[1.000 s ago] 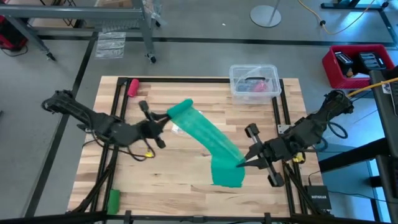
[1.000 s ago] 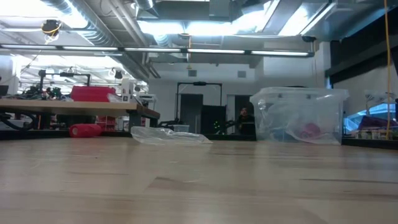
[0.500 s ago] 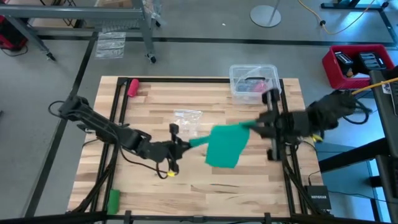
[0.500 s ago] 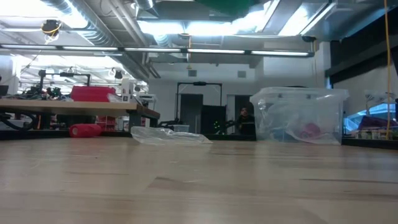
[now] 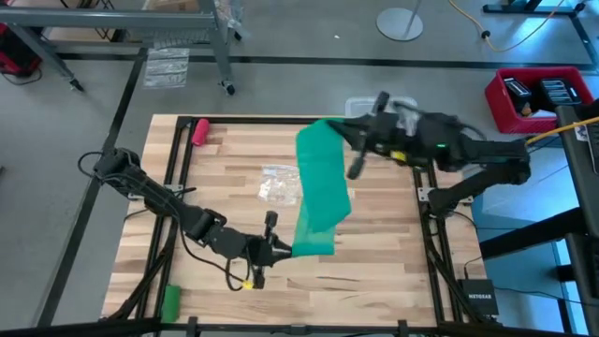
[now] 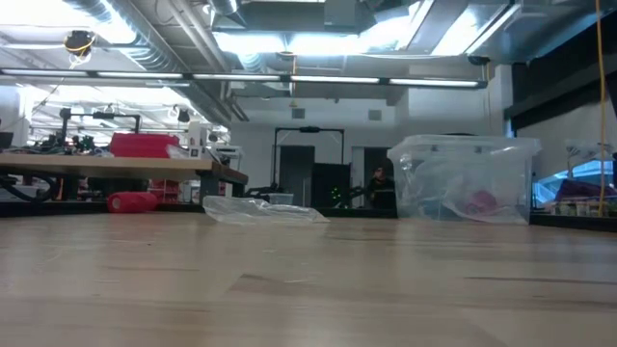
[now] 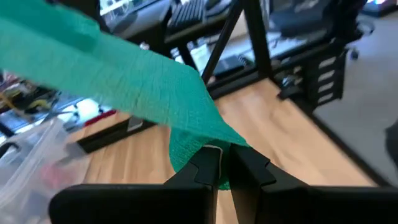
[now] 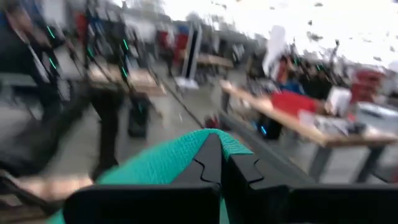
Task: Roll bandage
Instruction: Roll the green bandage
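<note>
While the teal bandage (image 5: pixel 318 187) hangs stretched as a flat strip above the middle of the table (image 5: pixel 393 271), each of its ends sits in a gripper. The left gripper (image 5: pixel 284 249) is near the table's front edge, its fingers (image 7: pixel 208 163) pinched together on the strip's lower end. The right gripper (image 5: pixel 339 124) is up by the back edge, its jaws pressed together on the strip's upper end, which shows teal on both sides of the fingertips in the right wrist view. The band runs from back to front between them, clear of the wood in the low view.

A crumpled clear plastic wrapper (image 5: pixel 281 183) lies just beside the strip, toward the left. A clear plastic bin (image 6: pixel 463 179) stands at the back right corner, partly hidden under the right arm. A pink-red roll (image 5: pixel 199 130) lies at the back left corner and a small green roll (image 5: pixel 169 300) at the front left corner, both well apart from the strip. The front right part of the table is bare wood.
</note>
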Tool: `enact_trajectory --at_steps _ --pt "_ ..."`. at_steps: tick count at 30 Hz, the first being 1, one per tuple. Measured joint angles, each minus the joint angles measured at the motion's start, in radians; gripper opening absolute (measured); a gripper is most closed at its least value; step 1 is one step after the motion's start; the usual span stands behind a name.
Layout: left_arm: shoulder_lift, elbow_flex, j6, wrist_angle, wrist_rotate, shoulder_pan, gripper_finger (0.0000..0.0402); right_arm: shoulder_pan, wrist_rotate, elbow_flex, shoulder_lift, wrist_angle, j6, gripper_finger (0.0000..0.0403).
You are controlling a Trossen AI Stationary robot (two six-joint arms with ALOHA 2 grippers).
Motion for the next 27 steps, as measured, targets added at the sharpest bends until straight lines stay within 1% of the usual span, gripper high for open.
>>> enact_trajectory --at_steps 4,7,10,14,18,22,25,27 --pt "0.0 0.0 -0.032 0.035 0.001 -0.024 0.0017 -0.071 0.0 -0.01 0.062 -0.102 0.068 0.0002" --pt "0.0 -0.001 -0.088 0.044 0.001 -0.034 0.0017 -0.111 0.001 -0.01 0.114 -0.191 0.099 0.0014" --pt "0.0 -0.001 -0.146 0.053 0.001 -0.045 0.0017 -0.144 0.0 -0.01 0.162 -0.273 0.139 0.0038" --pt "0.0 -0.001 -0.185 0.053 0.0 -0.062 0.0017 -0.174 -0.028 -0.01 0.214 -0.348 0.151 0.0084" --pt "0.0 -0.001 -0.182 0.054 0.0 -0.074 0.0017 -0.195 -0.131 -0.01 0.242 -0.419 0.154 0.014" --pt "-0.001 -0.001 -0.186 0.053 0.003 -0.076 0.0017 -0.192 -0.223 0.0 0.237 -0.454 0.183 0.0196" --pt "-0.001 -0.001 -0.175 0.043 0.005 -0.076 0.0017 -0.194 -0.312 0.045 0.206 -0.444 0.27 0.0229" --pt "-0.002 -0.001 -0.191 0.024 0.006 -0.07 0.0017 -0.196 -0.382 0.083 0.183 -0.417 0.36 0.0245"
